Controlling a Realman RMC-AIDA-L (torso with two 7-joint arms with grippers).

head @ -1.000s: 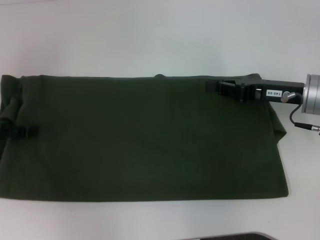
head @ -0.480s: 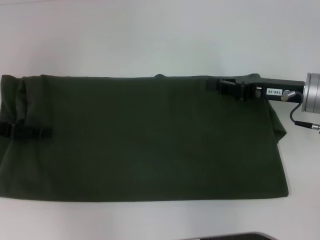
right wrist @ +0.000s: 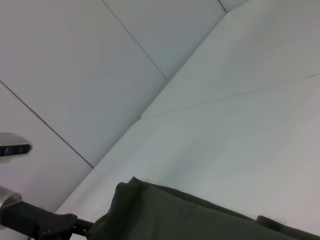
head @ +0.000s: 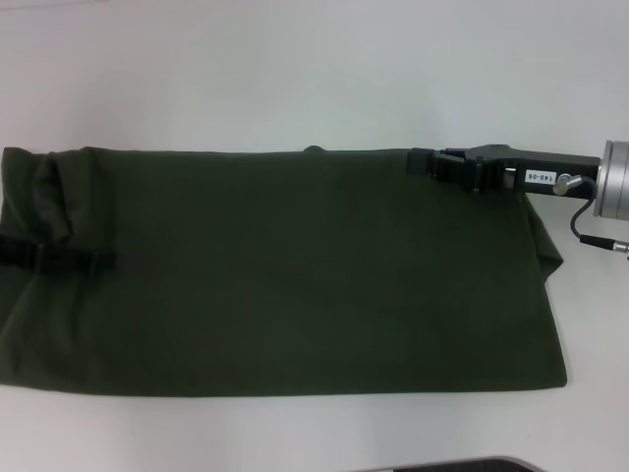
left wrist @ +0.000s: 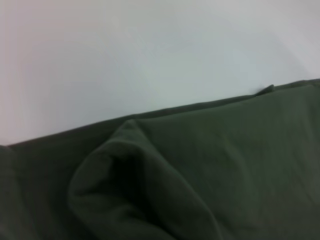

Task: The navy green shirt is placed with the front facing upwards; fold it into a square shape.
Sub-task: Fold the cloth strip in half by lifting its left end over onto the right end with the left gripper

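Olive navy green shirt (head: 295, 275), two grippers

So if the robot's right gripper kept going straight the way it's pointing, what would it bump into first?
Probably just the navy green shirt. The right gripper points leftward along its far edge, seemingly low over the cloth, though height is unclear.

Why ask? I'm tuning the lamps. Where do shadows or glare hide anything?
Head view: even light, no glare on the table; the black left pincer nearly merges with the dark shirt, the right pincer at its far edge reads clearly. Left wrist view: shadow fills a raised fold's hollow.
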